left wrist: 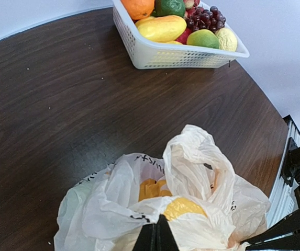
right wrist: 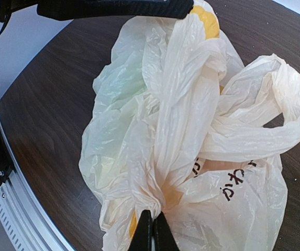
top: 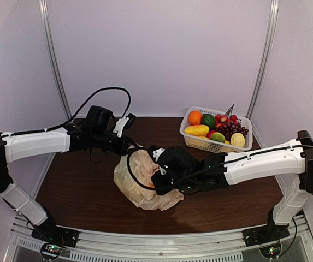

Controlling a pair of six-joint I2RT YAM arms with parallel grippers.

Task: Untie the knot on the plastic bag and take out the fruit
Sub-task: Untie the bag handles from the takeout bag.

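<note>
Left gripper (left wrist: 156,236) and right gripper (right wrist: 152,230) both pinch the one plastic bag (top: 140,188); one basket (top: 204,144) apart.

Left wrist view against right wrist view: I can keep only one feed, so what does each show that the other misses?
Only the left wrist view shows the white basket with an orange, a mango and grapes. Only the right wrist view shows a bunched strand of plastic stretched up from its fingers. Both show the plastic bag on the dark table, with the left gripper and right gripper each shut on it.
</note>
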